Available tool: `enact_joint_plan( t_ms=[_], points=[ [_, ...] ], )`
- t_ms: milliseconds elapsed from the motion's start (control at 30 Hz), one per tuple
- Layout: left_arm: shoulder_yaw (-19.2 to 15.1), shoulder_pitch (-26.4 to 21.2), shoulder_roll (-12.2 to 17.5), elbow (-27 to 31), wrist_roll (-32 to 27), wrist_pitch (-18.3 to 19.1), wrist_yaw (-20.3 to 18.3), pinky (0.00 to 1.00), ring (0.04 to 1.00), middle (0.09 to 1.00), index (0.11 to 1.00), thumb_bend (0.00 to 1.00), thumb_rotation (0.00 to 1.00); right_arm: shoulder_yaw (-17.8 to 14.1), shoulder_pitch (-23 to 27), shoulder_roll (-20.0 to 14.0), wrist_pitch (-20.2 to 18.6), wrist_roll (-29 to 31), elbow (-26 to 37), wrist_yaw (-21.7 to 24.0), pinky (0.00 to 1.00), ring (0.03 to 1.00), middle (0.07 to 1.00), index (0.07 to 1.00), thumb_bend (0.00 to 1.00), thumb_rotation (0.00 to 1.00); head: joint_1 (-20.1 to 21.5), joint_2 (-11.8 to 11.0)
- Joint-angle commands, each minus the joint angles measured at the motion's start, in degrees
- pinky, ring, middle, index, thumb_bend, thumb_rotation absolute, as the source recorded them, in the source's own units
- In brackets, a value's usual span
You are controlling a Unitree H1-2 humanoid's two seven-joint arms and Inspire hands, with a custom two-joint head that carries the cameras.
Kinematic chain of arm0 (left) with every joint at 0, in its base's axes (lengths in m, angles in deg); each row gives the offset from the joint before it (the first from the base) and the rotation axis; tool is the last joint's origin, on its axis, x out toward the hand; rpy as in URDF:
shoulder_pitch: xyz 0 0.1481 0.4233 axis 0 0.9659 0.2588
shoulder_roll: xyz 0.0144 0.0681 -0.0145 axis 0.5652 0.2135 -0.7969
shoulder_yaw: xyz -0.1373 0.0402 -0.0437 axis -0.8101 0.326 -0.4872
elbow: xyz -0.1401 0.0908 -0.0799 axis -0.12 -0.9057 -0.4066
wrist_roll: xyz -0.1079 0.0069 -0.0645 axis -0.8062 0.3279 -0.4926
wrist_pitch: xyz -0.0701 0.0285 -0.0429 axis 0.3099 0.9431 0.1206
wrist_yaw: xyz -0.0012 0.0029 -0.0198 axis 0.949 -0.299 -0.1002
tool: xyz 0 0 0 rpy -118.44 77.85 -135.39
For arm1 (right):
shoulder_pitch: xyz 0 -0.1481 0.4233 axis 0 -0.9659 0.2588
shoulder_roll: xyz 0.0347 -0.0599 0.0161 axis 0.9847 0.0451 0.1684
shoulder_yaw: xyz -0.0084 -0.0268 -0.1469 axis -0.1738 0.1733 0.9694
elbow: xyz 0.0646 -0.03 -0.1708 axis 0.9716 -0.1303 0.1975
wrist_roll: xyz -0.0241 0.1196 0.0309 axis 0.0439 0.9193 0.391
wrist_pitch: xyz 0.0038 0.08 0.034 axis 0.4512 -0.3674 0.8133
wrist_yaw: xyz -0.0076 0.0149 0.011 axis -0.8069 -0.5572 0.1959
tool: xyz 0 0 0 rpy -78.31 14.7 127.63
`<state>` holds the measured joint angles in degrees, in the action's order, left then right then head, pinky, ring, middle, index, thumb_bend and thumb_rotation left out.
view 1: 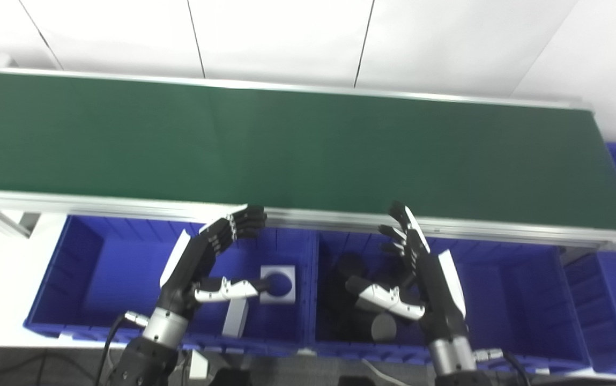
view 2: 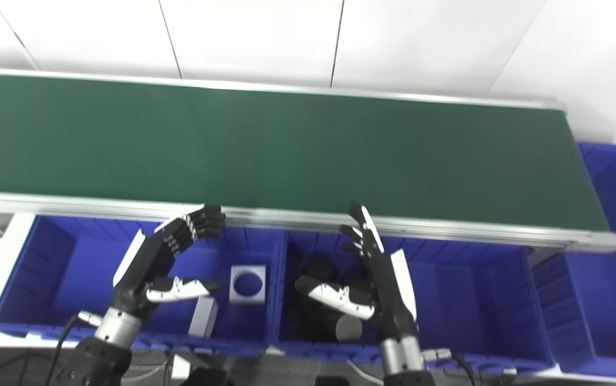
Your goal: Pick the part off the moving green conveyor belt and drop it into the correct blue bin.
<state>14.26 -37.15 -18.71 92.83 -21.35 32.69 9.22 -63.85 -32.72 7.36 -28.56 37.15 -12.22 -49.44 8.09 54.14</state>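
Waiting step, by the look of it: nothing riding on the green conveyor belt (view 1: 297, 150) anywhere in either view, so no part to pick yet. Hence no telling which way the next part points or how its long axis lies; that must be read once one comes into sight.

Hovering at the belt's near aluminium rail (view 1: 308, 217), both of them: left hand (view 1: 208, 257) released, fingers curled loosely forward with tips at the rail, thumb stretched toward the right, grasping nothing. Right hand (view 1: 415, 273) likewise released, fingers spread and pointing up toward the rail, thumb reaching left, holding nothing.

Lying below the rail, the blue bins. Resting in the left bin (view 1: 88, 268), near its right wall: a grey square plate with a round hole (view 1: 278, 284), flat on the floor, and just beside it toward the near wall a grey rectangular block (view 1: 235, 316), long axis running roughly from near wall toward the belt. Sitting in the middle bin (view 1: 501, 300), at its left end under the right hand: dark cylindrical parts (view 1: 377, 324), partly hidden, count unclear. Showing at the far right, another blue bin (view 2: 613, 214).

Next move, probably: watching for a part, then reaching over the rail, timing the grasp to the belt's travel, and matching shape to bin — grey flat pieces left, dark cylinders middle.
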Motion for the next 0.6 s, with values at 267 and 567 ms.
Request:
enact_joint_plan(
  t_ms=[267, 567],
  points=[
    [-0.8, -0.2, -0.2, 1.2, -0.6, -0.8, -0.7, 0.71, 0.755, 0.777, 0.779, 0.80, 0.25, -0.6, 0.9, 0.1, 2.9, 2.8, -0.2, 1.4, 0.67, 0.749, 0.799, 0.878, 0.87, 0.35, -0.6, 0.0],
    [-1.1, -0.4, -1.1, 0.7, 0.3, -1.0, -0.2, 0.70, 0.752, 0.778, 0.779, 0.80, 0.24, -0.9, 1.7, -0.1, 4.1, 2.4, -1.5, 1.4, 0.66, 0.725, 0.765, 0.849, 0.86, 0.33, -0.8, -0.1]
  ],
)
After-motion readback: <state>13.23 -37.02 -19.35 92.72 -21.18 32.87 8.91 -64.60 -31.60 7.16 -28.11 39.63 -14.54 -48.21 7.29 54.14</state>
